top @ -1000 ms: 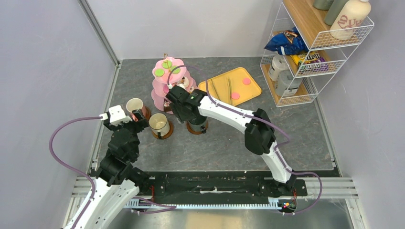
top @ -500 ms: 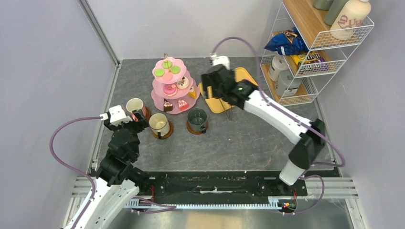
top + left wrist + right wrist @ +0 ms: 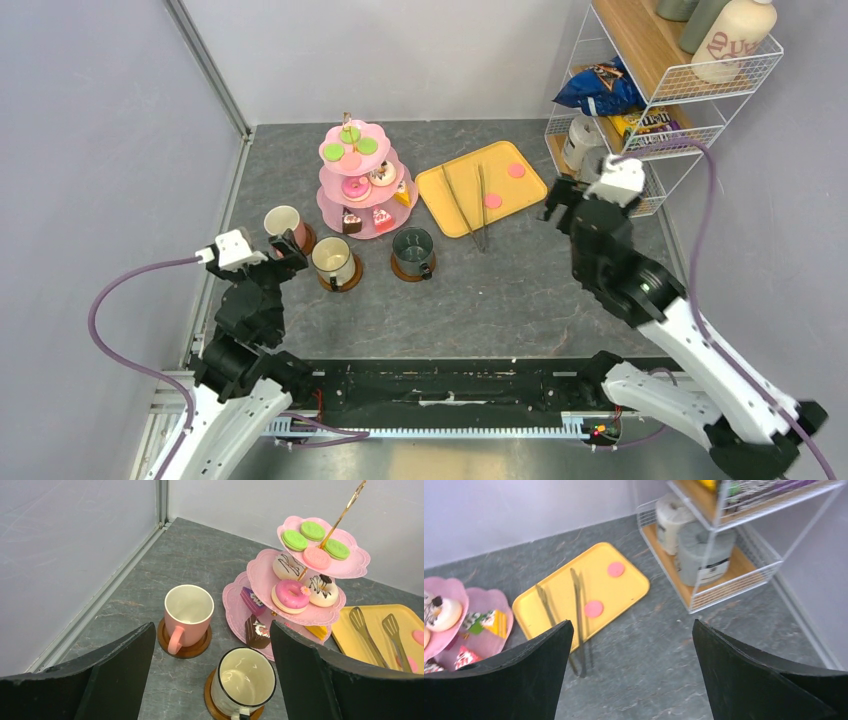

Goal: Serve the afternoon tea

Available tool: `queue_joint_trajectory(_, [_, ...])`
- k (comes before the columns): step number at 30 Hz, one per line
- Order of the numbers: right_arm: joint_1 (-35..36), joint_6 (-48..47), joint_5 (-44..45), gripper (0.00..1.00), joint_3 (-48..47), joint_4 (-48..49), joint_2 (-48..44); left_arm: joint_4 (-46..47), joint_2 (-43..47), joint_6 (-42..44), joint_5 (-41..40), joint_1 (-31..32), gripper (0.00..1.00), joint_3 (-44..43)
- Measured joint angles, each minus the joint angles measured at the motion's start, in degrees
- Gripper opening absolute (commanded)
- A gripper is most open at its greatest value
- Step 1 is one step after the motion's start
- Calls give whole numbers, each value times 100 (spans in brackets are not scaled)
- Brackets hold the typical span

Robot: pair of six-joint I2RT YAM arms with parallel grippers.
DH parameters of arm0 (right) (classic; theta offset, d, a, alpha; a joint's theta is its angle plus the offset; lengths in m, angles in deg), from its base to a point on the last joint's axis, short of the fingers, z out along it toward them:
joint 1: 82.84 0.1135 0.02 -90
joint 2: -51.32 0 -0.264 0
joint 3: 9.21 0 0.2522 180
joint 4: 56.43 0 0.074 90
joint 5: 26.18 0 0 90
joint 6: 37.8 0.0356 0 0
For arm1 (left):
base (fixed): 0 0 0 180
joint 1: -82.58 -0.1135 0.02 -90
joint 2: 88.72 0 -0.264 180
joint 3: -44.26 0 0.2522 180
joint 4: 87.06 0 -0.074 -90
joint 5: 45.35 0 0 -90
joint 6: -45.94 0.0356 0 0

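Note:
The pink three-tier stand [image 3: 384, 228] stands at the back left, with green and pink macarons [image 3: 333, 151] on the top tier, donuts [image 3: 289, 594] on the middle one and cake wedges [image 3: 352, 221] on the bottom one. In front of it a pink mug [image 3: 284, 226], a cream black-rimmed mug [image 3: 333, 260] and a dark mug [image 3: 412, 247] each stand on a brown saucer [image 3: 195, 649]. My left gripper [image 3: 287, 256] is open and empty, just short of the pink and cream mugs [image 3: 211, 630]. My right gripper [image 3: 562, 212] is open and empty above bare table right of the yellow tray [image 3: 632, 625].
The yellow tray [image 3: 515, 190] holds metal tongs [image 3: 465, 205] and two pink macarons [image 3: 493, 201]. A wire shelf [image 3: 640, 205] at the back right holds a blue crisp bag [image 3: 598, 90], a yellow candy packet [image 3: 645, 125], jars and a cream bottle [image 3: 735, 40]. Walls close in on the left and back.
My right arm has swung from the stand and dark mug, across the tray, to the right by the wire shelf. My left arm has barely moved.

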Motion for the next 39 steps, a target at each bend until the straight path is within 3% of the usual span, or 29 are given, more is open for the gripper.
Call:
queue_joint_trajectory(5, [-17,-560,614,97,748,192,-1298,48,258,4,-22,0,93,70])
queue_joint_trajectory(14, [-24,-1609,885,97,1451,363,-2719,13,962,59,-264,0,95,160])
queue_joint_trajectory(25, [-24,-2483,920,97,2022,966,-2728,197,1473,201,-367,0,95,483])
queue_joint_trajectory(39, [-68,-2702,975,99,2149,1364,-2787,632,1569,413,-306,-85,96,660])
